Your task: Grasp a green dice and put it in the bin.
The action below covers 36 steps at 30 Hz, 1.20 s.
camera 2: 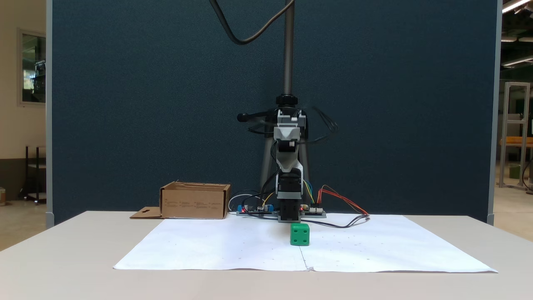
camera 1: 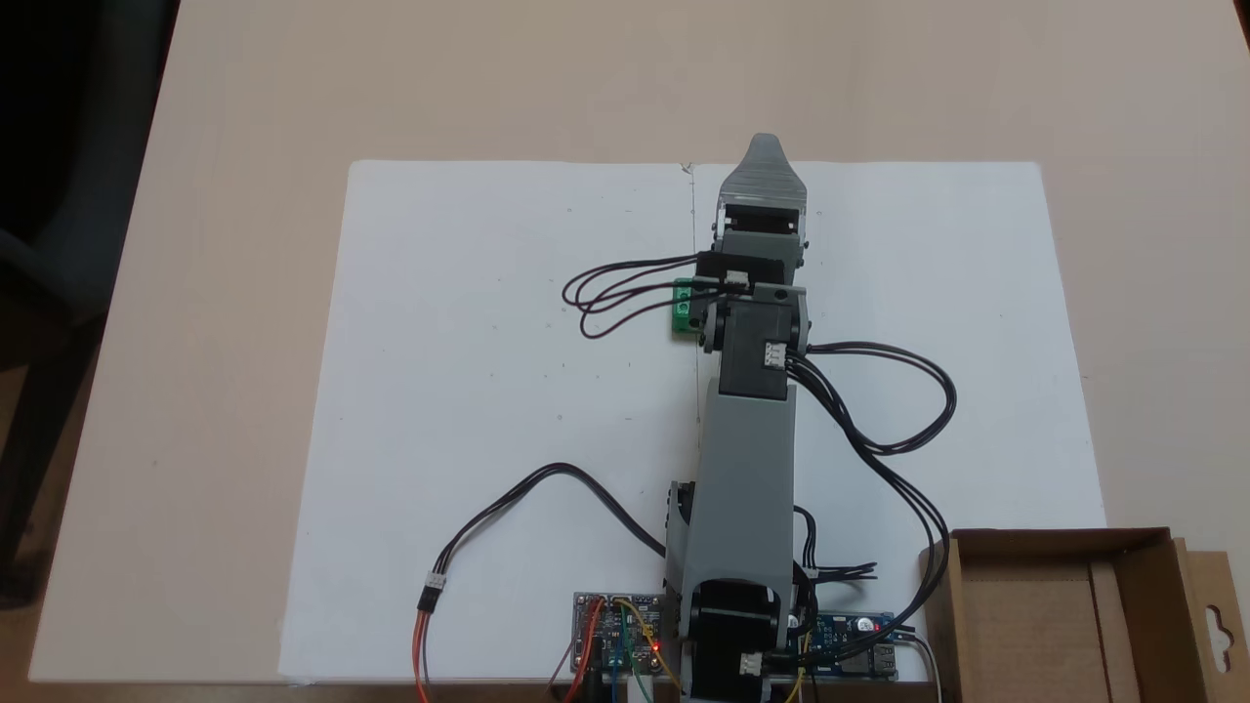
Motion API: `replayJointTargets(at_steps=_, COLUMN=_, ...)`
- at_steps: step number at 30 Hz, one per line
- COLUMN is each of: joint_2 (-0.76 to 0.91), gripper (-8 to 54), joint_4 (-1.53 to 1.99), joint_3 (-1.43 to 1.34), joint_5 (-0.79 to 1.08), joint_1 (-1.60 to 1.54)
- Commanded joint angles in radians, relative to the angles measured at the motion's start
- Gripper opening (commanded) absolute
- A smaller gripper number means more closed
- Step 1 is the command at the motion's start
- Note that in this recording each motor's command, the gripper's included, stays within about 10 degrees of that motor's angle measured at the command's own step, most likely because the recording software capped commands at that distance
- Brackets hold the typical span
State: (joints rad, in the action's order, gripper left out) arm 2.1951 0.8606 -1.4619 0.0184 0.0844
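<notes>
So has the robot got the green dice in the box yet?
Not yet. Nothing looks done: the dice sits on the white paper, and the box stands apart, near the arm's base. The gripper is raised high above the table, over the dice area, touching nothing. Left to do: come down, grab the dice, carry it to the box, drop it.

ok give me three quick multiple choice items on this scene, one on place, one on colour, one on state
1. Where does the green dice sit?
A. in the cardboard box
B. on the white paper
C. in the hand

2. What colour is the panel behind the arm?
A. dark blue
B. red
C. yellow

3. What state is the cardboard box in?
A. taped shut
B. open on top
C. crushed flat

Key: 1 B, it rests on the white paper, in front of the arm's base in the front-facing fixed view. 2 A, the panel is dark blue. 3 B, its inside floor shows from above.
</notes>
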Motion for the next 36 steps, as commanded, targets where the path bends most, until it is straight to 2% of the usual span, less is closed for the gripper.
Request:
replayJointTargets(at_steps=1, joint_2=-0.009, gripper=43.5, joint_4=0.164, joint_3=0.137, joint_5=-0.052, joint_1=0.017)
replayJointTargets(at_steps=12, joint_2=-0.221, gripper=43.3, joint_4=0.707, joint_3=0.431, joint_5=-0.107, joint_1=-0.006)
replayJointTargets(at_steps=25, joint_2=-0.499, gripper=43.2, joint_4=0.876, joint_3=0.655, joint_5=-0.124, joint_1=-0.023)
replayJointTargets(at_steps=36, joint_2=-0.545, gripper=43.1, joint_4=0.913, joint_3=0.652, joint_5=-0.156, joint_1=-0.028)
